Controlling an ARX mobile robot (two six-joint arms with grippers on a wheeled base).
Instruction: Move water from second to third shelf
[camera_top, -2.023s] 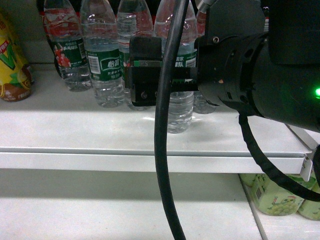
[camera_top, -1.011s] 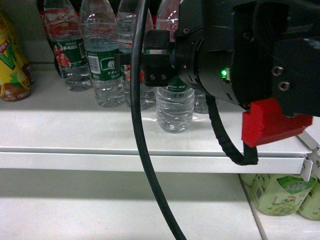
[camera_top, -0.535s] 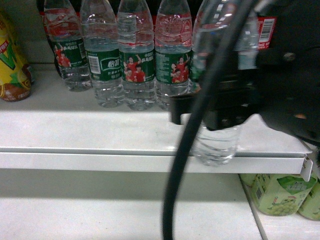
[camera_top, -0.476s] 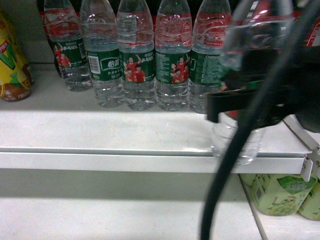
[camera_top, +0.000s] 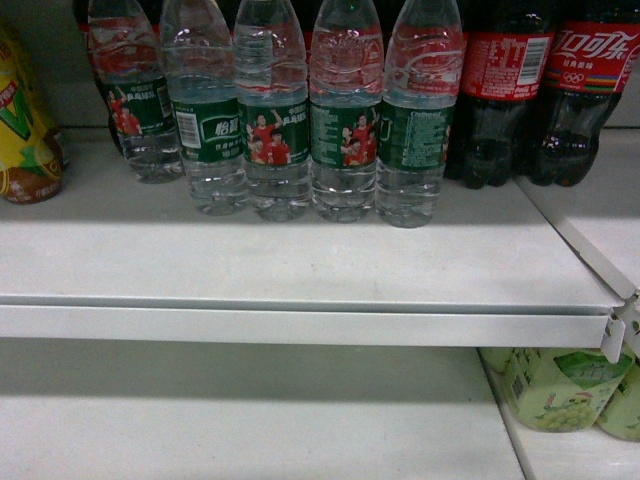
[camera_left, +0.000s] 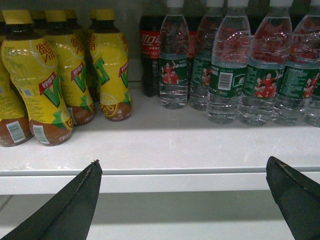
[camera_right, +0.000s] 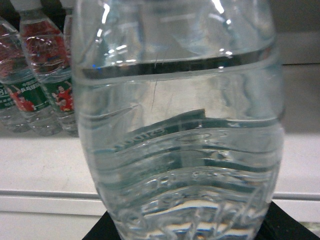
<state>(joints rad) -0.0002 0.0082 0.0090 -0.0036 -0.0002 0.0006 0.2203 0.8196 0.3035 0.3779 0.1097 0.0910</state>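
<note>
Closest to us, in the right wrist view, the water bottle (camera_right: 177, 130) fills nearly the whole picture, its clear ribbed body standing between the dark fingers (camera_right: 107, 229) of the right gripper (camera_right: 187, 232), which show only as black corners at the bottom edge on either side of it. We judge them closed around the bottle, which is carried clear of the shelf (camera_right: 40, 165) behind it. The head view shows neither this bottle nor the arm.

Our left gripper (camera_left: 185, 200) waits below the shelf lip, its two dark fingers spread wide with nothing between them.

Farther back, the shelf edge (camera_top: 300, 325) runs across the head view, and on the shelf a row of green-labelled water bottles (camera_top: 345, 130) stands side by side, with cola bottles (camera_top: 505, 90) just to their right and yellow lemon tea bottles (camera_left: 112, 65) well to the left. Below, green drink packs (camera_top: 550, 385) sit on the lower shelf at the right corner.

We take the step in hand to be the carry: the bottle is lifted out and off the second shelf. Next we must bring it to the third shelf, keep it upright, find bare space there, set its base down flat, and only then loosen the grip.
</note>
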